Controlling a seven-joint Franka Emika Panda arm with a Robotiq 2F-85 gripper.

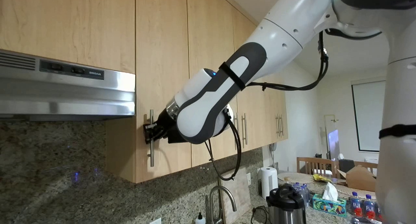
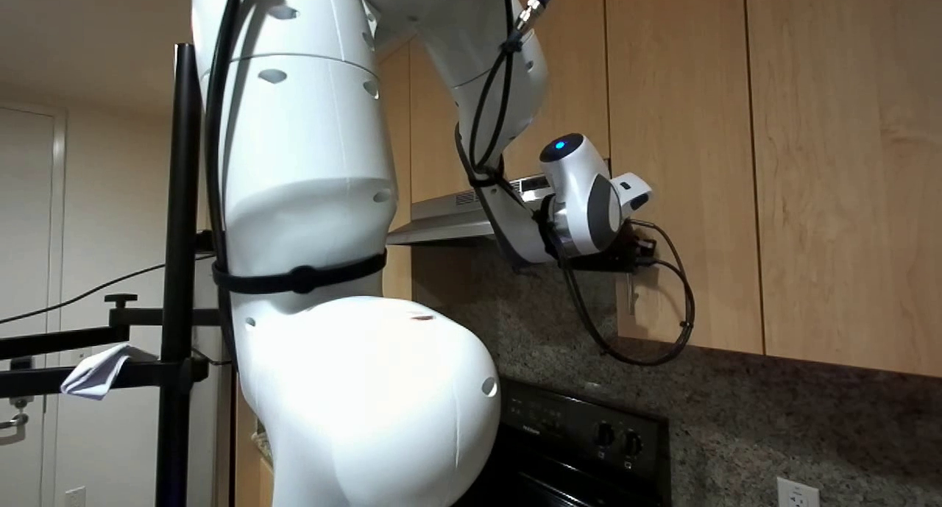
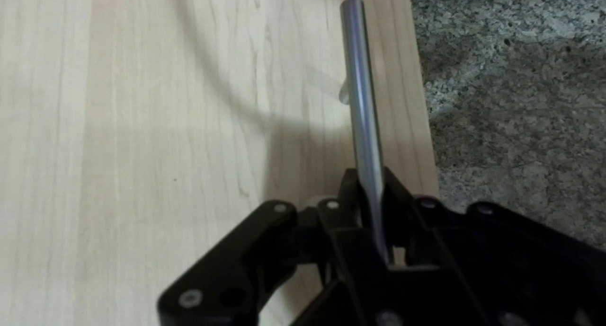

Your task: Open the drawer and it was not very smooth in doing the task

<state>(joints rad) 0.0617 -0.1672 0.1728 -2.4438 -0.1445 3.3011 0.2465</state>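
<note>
The drawer is a tall, narrow light-wood cabinet door (image 1: 162,71); it also shows in an exterior view (image 2: 684,139) and in the wrist view (image 3: 189,127). It looks closed, flush with its neighbour. Its slim vertical silver bar handle (image 1: 151,157) is near the edge beside the range hood, and in the wrist view (image 3: 360,89) it runs down between the fingers. My gripper (image 1: 150,133) is shut around the middle of the handle, with a finger on each side; it also shows in the wrist view (image 3: 369,189). In an exterior view the fingers are hidden behind the wrist.
A steel range hood (image 1: 81,90) juts out right beside the door. A wider wood door (image 1: 208,38) adjoins its other side. A granite backsplash (image 1: 65,159), a faucet (image 1: 222,191) and a black stove (image 2: 581,433) are below. A cable loop (image 2: 681,301) hangs from the wrist.
</note>
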